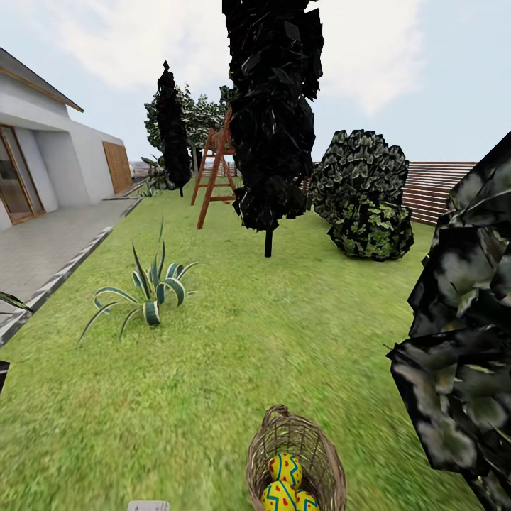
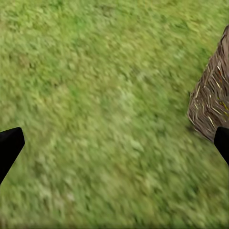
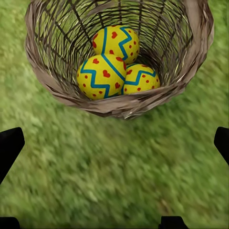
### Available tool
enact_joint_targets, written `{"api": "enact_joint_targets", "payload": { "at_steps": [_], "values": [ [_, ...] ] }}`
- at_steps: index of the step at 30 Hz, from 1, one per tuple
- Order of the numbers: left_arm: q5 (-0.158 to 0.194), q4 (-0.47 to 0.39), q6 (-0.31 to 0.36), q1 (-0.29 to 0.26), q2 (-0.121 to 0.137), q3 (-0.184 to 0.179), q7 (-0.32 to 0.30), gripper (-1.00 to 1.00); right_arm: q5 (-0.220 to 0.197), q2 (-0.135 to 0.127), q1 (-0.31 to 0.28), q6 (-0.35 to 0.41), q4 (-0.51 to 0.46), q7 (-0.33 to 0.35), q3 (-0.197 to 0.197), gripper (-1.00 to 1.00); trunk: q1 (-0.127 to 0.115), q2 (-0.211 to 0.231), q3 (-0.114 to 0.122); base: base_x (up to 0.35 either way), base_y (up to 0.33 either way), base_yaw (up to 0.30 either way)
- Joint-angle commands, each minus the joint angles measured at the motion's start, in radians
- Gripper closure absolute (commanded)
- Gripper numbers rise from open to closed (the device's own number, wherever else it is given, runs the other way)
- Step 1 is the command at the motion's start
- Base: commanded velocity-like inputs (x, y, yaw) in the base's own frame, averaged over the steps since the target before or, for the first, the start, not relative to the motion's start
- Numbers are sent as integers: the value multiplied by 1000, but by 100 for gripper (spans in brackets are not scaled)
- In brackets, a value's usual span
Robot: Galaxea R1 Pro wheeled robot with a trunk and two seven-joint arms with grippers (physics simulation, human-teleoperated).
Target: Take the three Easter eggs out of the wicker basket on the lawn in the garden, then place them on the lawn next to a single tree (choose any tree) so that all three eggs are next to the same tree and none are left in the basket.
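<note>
The wicker basket (image 1: pixel 259 454) stands on the lawn (image 1: pixel 234 341) at the bottom middle of the head view. Three yellow Easter eggs with blue zigzags and red hearts lie inside it: one (image 3: pixel 116 42) at the far side, one (image 3: pixel 101 75) nearer, one (image 3: pixel 140 78) beside that. They also show as eggs (image 1: pixel 284 468) in the head view. My right gripper (image 3: pixel 114 145) is open, a little short of the basket rim (image 3: pixel 119 107), over grass. My left gripper (image 2: pixel 114 148) is open over bare grass, with the basket's side (image 2: pixel 212 100) off to one side.
A dark blocky crown with pale green specks (image 1: pixel 461 341) fills the near right, its trunk hidden. A black-leaved tree (image 1: pixel 273 113) and a speckled bush (image 1: pixel 362 191) stand ahead. A striped spiky plant (image 1: pixel 149 291), a wooden playset (image 1: pixel 216 170), the house (image 1: pixel 50 163) and paving (image 1: pixel 42 248) lie left.
</note>
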Motion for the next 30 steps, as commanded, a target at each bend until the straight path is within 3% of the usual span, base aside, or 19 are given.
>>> {"api": "enact_joint_targets", "payload": {
  "at_steps": [1,10,21,30],
  "values": [
    [1,-3,6,0,0,-1,1,-100,-5,0,0,6,-2,-2,1,-100,0,-1,-1,0,0,0],
    [1,-3,6,0,0,-1,1,-100,-5,0,0,6,-2,-2,1,-100,0,-1,-1,0,0,0],
    [9,55,22,-2,-1,2,6,-100,48,7,67,-51,-49,26,33,-100,0,-1,-1,0,0,0],
    [10,53,22,-2,-1,3,7,-100,-14,13,68,-48,-100,29,35,-100,0,-1,-1,0,0,0]
  ]
}}
